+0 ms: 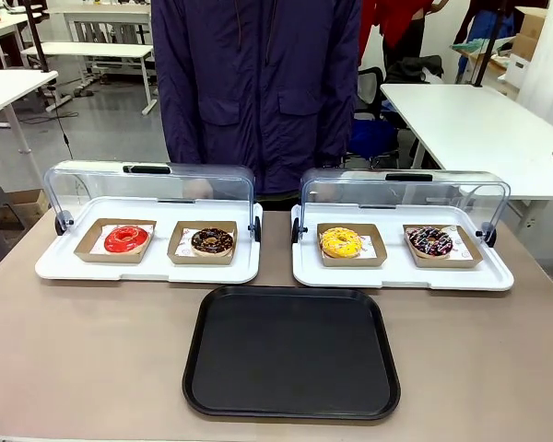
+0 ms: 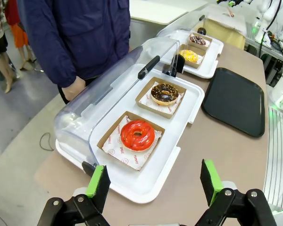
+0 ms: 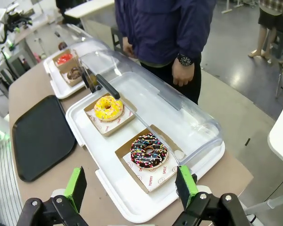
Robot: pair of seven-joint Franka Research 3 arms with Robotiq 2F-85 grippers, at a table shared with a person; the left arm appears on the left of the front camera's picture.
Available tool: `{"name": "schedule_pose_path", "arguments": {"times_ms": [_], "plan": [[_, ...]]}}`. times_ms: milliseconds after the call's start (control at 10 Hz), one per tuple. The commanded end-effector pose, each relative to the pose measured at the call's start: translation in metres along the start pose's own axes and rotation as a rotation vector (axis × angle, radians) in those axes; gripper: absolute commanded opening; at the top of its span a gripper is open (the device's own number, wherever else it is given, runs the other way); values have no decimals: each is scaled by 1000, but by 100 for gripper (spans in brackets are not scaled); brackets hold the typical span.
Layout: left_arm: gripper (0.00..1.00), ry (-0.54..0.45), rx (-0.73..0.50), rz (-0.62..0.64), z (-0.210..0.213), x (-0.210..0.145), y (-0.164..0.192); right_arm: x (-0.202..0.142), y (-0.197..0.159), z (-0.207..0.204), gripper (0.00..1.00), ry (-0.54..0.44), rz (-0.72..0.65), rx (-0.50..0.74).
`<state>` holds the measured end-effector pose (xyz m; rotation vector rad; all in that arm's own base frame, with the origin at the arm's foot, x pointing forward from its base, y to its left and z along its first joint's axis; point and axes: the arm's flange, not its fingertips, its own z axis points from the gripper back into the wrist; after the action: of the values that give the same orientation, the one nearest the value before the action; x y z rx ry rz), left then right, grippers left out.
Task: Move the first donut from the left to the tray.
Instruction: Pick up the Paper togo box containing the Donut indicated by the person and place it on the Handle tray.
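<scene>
Red print on the white paper under the sprinkled chocolate donut point(image 3: 148, 151) read "YUMMY SMILE"; similar red print showed on the paper under the red donut point(image 2: 137, 135), too small to read in full. The red donut lay flat, hole up, and being round it had no long axis. It sat in a brown cardboard box point(image 1: 115, 240) at the left end of the left white tray point(image 1: 64, 267), beside a boxed chocolate donut point(image 1: 212, 241). The right white tray point(image 1: 396, 276) held a yellow donut point(image 1: 340, 242) and the sprinkled one. Both clear lids stood swung open. The black tray point(image 1: 291, 353) lay on the desk point(image 1: 83, 350), nearer the robot. The left fingers point(image 2: 98, 181) and the right fingers point(image 3: 76, 186) were spread wide, holding nothing.
</scene>
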<state>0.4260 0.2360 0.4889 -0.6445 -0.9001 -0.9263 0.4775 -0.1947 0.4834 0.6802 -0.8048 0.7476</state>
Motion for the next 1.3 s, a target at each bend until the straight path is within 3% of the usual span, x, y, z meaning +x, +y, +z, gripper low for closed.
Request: {"name": "schedule_pose_path", "arguments": {"times_ms": [0, 1200], "plan": [[100, -5, 4, 0, 0, 2, 0, 2, 2, 1, 100, -3, 6, 1], [100, -5, 4, 0, 0, 2, 0, 2, 2, 1, 100, -3, 6, 1]]}}
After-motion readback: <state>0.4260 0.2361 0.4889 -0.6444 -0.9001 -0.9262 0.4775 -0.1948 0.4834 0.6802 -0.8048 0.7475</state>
